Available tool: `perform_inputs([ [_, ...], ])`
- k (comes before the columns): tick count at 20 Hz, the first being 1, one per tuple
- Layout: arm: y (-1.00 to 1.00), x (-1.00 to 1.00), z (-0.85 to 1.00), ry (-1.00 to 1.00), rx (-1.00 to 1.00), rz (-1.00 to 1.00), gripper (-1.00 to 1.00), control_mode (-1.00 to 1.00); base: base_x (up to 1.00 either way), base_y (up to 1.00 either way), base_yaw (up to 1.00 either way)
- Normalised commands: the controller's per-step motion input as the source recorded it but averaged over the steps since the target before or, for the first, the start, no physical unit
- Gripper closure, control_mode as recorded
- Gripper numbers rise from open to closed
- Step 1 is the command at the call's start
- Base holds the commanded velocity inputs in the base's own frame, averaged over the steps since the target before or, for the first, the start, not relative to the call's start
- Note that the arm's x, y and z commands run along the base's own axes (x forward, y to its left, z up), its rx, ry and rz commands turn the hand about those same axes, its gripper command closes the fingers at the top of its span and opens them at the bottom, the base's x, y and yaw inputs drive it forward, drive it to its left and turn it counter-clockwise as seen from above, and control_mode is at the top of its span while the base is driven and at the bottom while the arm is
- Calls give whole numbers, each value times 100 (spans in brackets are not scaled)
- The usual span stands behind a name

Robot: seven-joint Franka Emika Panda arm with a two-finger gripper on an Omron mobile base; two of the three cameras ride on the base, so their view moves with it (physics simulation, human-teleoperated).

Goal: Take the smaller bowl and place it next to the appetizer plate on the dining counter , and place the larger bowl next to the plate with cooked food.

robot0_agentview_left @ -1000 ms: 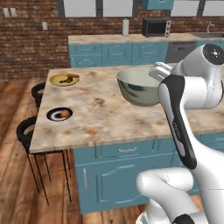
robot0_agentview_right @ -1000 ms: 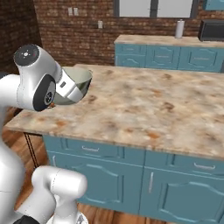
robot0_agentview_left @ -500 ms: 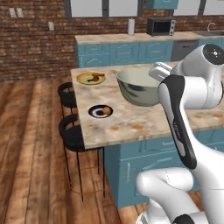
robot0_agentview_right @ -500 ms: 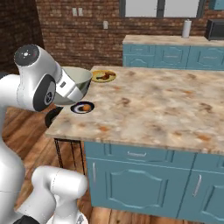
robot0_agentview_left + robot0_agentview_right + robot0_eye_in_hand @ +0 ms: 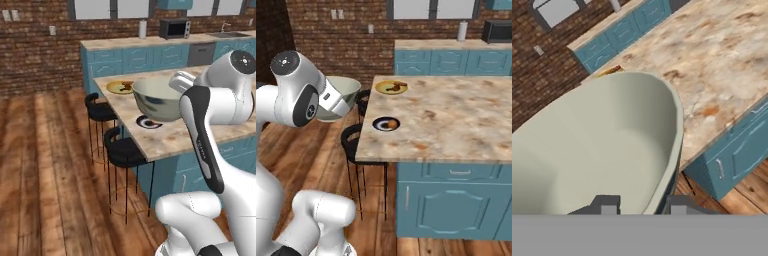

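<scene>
One bowl [image 5: 159, 98], the larger, hangs clenched by its rim in my claw [image 5: 640, 204], held in the air at the counter's [image 5: 456, 120] end, near both plates.

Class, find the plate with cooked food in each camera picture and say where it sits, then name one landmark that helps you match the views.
Left base view: the plate with cooked food lies upper centre, on the dining counter's far left corner, behind the larger bowl.
Right base view: upper centre, near the counter's left edge.
Hand view: a yellow sliver at upper left, above the bowl's rim.
Shared landmark: the marbled counter top.
</scene>
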Motion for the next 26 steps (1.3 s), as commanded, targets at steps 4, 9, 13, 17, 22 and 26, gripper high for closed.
perform_inputs([
  [4, 0, 0, 0, 0, 0, 0, 100, 100, 3, 99, -36],
  [9, 0, 0, 0, 0, 0, 0, 100, 100, 35, 70, -51],
  [13, 0, 0, 0, 0, 0, 0, 100, 100, 54, 68, -57],
  [17, 0, 0, 0, 0, 0, 0, 100, 100, 16, 72, -54],
  [22, 0, 0, 0, 0, 0, 0, 100, 100, 0, 93, -53],
  [26, 0, 0, 0, 0, 0, 0, 100, 100, 0, 100, -44],
])
